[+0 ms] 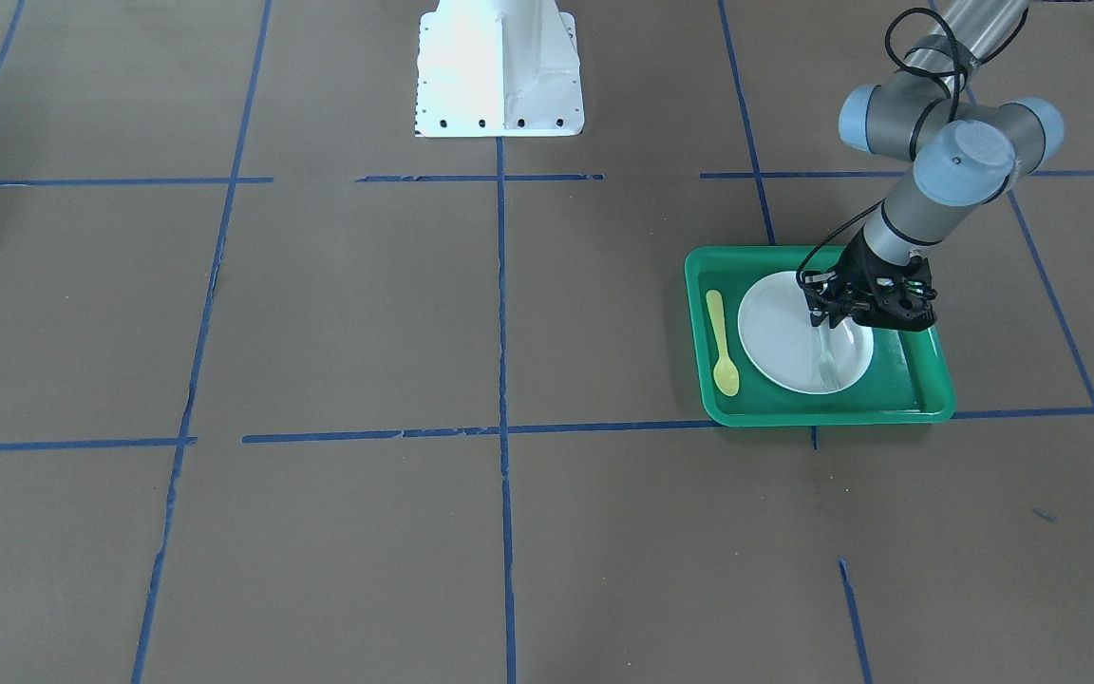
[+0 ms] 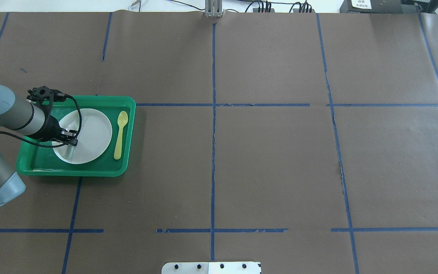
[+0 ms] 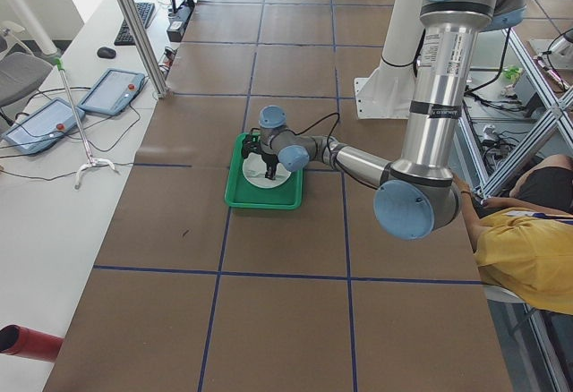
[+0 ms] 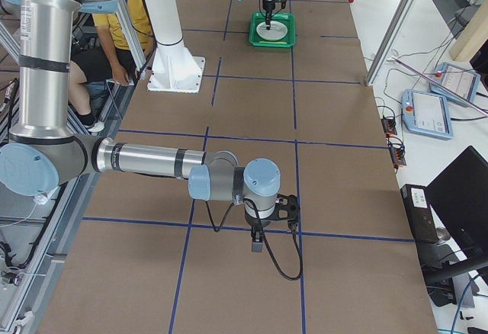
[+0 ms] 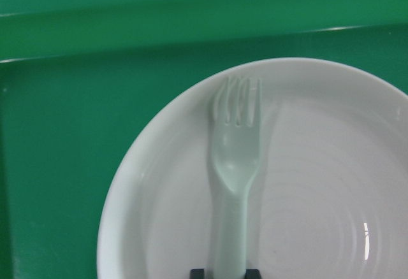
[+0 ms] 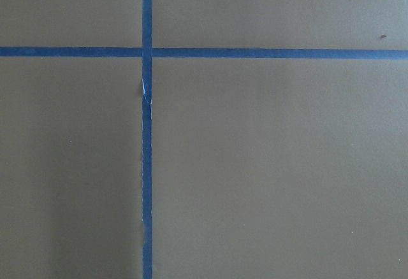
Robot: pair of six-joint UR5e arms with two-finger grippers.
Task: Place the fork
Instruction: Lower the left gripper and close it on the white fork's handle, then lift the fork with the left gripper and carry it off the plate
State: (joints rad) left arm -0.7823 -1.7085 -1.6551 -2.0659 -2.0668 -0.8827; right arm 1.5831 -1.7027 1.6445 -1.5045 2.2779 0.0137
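The pale whitish-grey fork [image 5: 236, 164] lies over the white plate [image 5: 319, 183], tines pointing away from the robot. My left gripper [image 5: 225, 272] is closing around the middle of its handle, with a fingertip on each side. In the front view the fork [image 1: 828, 366] sticks out from the left gripper [image 1: 830, 328] over the plate [image 1: 780, 332], which sits in the green tray [image 1: 917, 385]. The yellow spoon [image 1: 723, 344] lies in the tray beside the plate. My right gripper [image 4: 258, 244] hangs over bare table far from the tray; I cannot tell whether it is open.
The tray [image 2: 70, 169] sits at the table's left side in the overhead view. The white robot base [image 1: 499, 71] stands at the table's middle edge. Blue tape lines cross the brown table cover. A seated person [image 3: 528, 249] is beside the robot.
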